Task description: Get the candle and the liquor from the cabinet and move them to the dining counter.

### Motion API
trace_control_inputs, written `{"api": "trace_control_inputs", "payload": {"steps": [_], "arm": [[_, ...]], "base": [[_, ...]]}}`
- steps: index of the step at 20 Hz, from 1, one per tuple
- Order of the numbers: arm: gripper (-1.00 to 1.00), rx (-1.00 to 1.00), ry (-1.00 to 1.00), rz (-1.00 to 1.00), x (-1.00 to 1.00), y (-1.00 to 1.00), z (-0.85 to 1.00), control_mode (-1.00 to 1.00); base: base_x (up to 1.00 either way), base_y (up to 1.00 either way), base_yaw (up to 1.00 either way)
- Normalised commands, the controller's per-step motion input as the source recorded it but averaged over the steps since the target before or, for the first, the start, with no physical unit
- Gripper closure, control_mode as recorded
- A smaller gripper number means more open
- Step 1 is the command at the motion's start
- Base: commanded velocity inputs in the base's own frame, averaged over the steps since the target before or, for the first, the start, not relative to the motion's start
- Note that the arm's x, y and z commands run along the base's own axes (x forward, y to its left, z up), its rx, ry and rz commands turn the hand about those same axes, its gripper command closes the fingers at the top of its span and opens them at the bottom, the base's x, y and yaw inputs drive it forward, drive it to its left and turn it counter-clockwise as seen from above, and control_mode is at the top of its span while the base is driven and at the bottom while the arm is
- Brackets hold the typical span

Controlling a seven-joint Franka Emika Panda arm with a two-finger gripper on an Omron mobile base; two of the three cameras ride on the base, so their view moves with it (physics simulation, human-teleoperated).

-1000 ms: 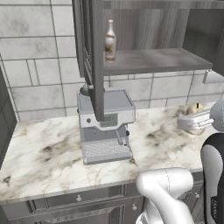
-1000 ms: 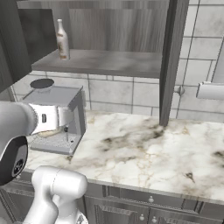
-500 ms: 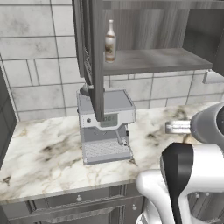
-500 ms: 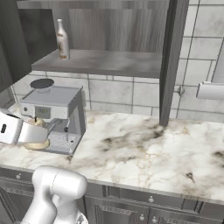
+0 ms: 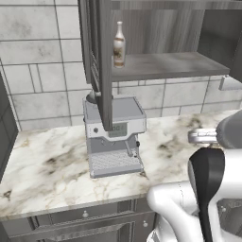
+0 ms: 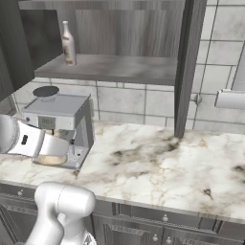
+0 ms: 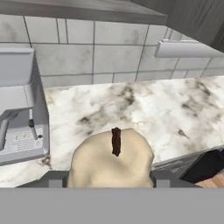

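Left base view: liquor (image 5: 119, 45) label pale, writing unreadable.

The candle (image 7: 111, 162) is a squat beige lump with a dark wick on top, sitting upright between the finger tips. The liquor (image 5: 119, 46) stands upright on the open cabinet (image 5: 170, 65) shelf, around 11 o'clock.

Bare marble worktop (image 6: 158, 162) right of the coffee machine (image 6: 62, 127); open cabinet door (image 6: 187, 67) overhangs it.
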Motion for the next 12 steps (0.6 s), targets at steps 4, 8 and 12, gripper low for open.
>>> {"api": "trace_control_inputs", "payload": {"steps": [4, 8, 12], "arm": [[1.0, 0.01, 0.0, 0.15, 0.06, -0.43, -0.2, -1.0], [1.0, 0.0, 0.02, 0.08, 0.17, -0.07, -0.19, -1.0], [1.0, 0.0, 0.01, 0.01, 0.01, 0.0, -0.06, -1.0]], "base": [[0.0, 0.0, 0.0], [0.0, 0.0, 0.0], [0.0, 0.0, 0.0]]}}
